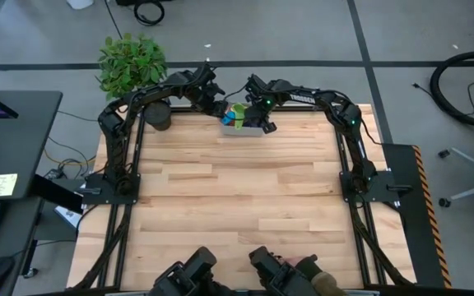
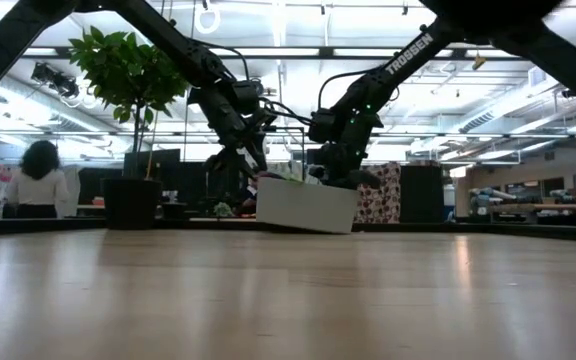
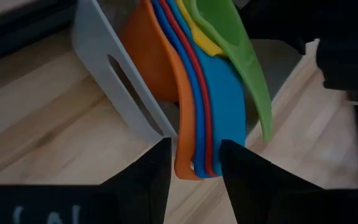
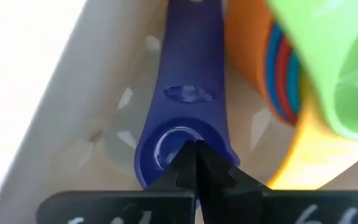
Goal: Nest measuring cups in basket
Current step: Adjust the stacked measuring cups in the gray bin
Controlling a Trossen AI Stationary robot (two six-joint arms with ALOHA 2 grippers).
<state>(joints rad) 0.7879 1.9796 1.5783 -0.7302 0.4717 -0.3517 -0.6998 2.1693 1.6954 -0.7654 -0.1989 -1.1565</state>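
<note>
Close up, the left gripper (image 3: 194,165) is seen clamped across the handles of a nested stack of measuring cups (image 3: 194,99), orange outermost, then blue and red, with yellow and green cups riding on top. Seen from the other wrist, the right gripper (image 4: 196,163) is pressed shut, its fingertips meeting at the small bowl of a purple measuring spoon (image 4: 188,118) that lies against the basket's pale wall; whether it is pinched or merely touched cannot be told. Farther off, in the high view, both arms are shown converging on the grey-white basket (image 1: 230,130) at the table's far edge, beside a dark plant pot (image 1: 159,117) with a leafy plant (image 1: 130,59). From the low view, the basket (image 2: 305,206) appears tipped slightly, one end lifted off the wood. The cups are judged light, stiff and smooth-skinned, likely to slide against each other, so the flat stacked handles are considered the surest place to be gripped, squeezed across their thickness. The thin-walled basket is judged light enough to shift when nudged. Beyond the table, a seated person (image 2: 38,178) is visible in the room.
</note>
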